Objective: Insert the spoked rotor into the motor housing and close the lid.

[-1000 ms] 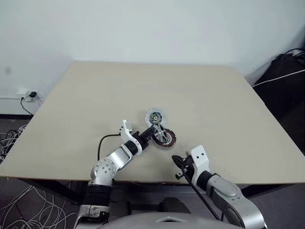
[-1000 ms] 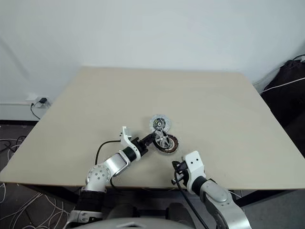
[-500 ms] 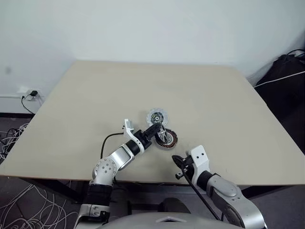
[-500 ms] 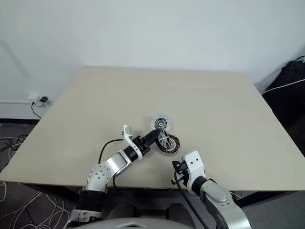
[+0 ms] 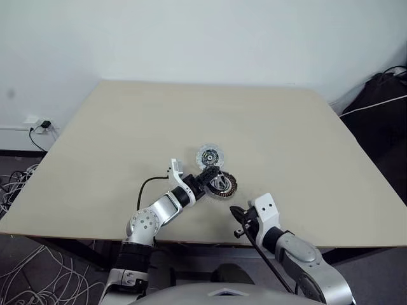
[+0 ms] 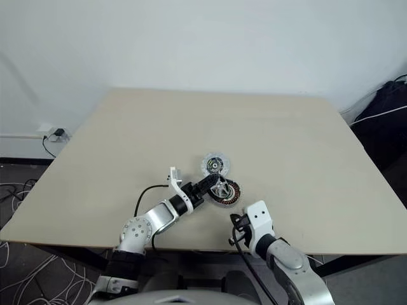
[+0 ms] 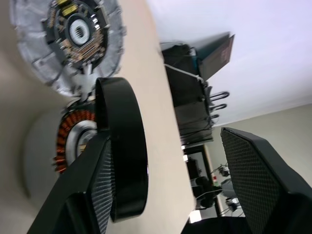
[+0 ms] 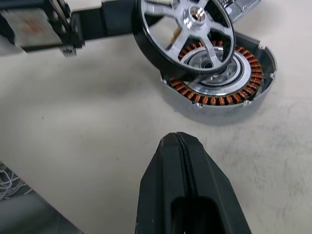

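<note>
The spoked rotor [image 8: 187,29], silver spokes in a black rim, stands tilted with one edge on the motor housing [image 8: 219,83], whose copper windings ring a silvery centre. My left gripper [image 7: 168,139] is open around the rotor. The black rim [image 7: 122,156] leans against one finger [image 7: 92,190], and the other finger [image 7: 258,185] stands well clear. From the head camera, the left gripper [image 5: 210,176] is just left of the housing [image 5: 224,185]. Just behind the housing the lid [image 5: 209,155] lies with its ribbed, dark-centred face up. My right gripper [image 8: 176,141] is shut and empty, near the table's front edge [image 5: 236,219].
The beige table [image 5: 286,127] stretches bare behind and to both sides of the parts. Its front edge runs just below the grippers. Cables [image 5: 25,279] lie on the floor at the left, and a black bag [image 5: 381,95] sits beyond the right edge.
My left gripper has opened and let go of the rotor's rim, which now leans tilted on the housing. The right arm has not moved.
</note>
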Robot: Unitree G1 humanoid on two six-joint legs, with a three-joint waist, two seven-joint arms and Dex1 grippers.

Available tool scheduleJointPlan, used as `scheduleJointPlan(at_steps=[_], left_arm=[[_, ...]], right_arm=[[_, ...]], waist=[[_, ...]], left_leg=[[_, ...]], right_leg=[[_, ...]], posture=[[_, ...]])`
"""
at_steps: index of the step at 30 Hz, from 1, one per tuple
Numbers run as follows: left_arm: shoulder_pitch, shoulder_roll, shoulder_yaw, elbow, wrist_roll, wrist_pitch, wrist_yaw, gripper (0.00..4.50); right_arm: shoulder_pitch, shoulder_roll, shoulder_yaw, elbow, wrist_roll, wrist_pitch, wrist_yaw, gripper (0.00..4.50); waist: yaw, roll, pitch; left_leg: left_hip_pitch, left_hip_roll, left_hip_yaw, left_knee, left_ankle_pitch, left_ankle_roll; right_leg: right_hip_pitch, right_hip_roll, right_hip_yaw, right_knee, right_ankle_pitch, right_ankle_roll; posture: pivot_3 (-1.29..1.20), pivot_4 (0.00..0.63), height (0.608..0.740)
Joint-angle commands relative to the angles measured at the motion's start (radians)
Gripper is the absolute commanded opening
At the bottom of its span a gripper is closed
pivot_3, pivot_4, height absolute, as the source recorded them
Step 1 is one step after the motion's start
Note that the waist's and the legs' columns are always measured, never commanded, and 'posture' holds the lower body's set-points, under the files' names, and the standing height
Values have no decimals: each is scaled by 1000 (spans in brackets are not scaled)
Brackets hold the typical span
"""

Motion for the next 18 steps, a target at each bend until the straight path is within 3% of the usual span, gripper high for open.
scheduleJointPlan(at_steps=[1, 2, 5, 13, 18], left_arm=[[-28, -123, -8, -15, 12, -18, 2, 3405], [-27, -122, -7, -14, 16, -19, 2, 3405], [-22, -120, -5, -15, 24, -22, 6, 2853], [-16, -118, -7, -19, 32, -18, 9, 302], [-15, -115, -7, -19, 31, -15, 10, 302]], right_arm=[[-18, 4, 1, -33, 2, -17, -1, 0], [-20, 5, 2, -33, 2, -17, 0, 0], [-25, 5, 2, -31, 1, -16, 1, 0], [-24, 4, 3, -29, 2, -18, 3, 0], [-20, 7, 3, -28, 3, -21, 2, 0]], waist=[[0, 0, 0], [1, 0, 0], [1, 0, 0], [0, 0, 0], [-1, 1, -1]], left_leg=[[0, 0, 0, 0, 0, 0], [0, 0, 0, 0, 0, 0], [0, 0, 0, 0, 0, 0], [0, 0, 0, 0, 0, 0], [0, 0, 0, 0, 0, 0]], right_leg=[[0, 0, 0, 0, 0, 0], [0, 0, 0, 0, 0, 0], [0, 0, 0, 0, 0, 0], [0, 0, 0, 0, 0, 0], [0, 0, 0, 0, 0, 0]], posture=[[0, 0, 740], [0, 0, 740], [0, 0, 740], [0, 0, 740], [0, 0, 740]])
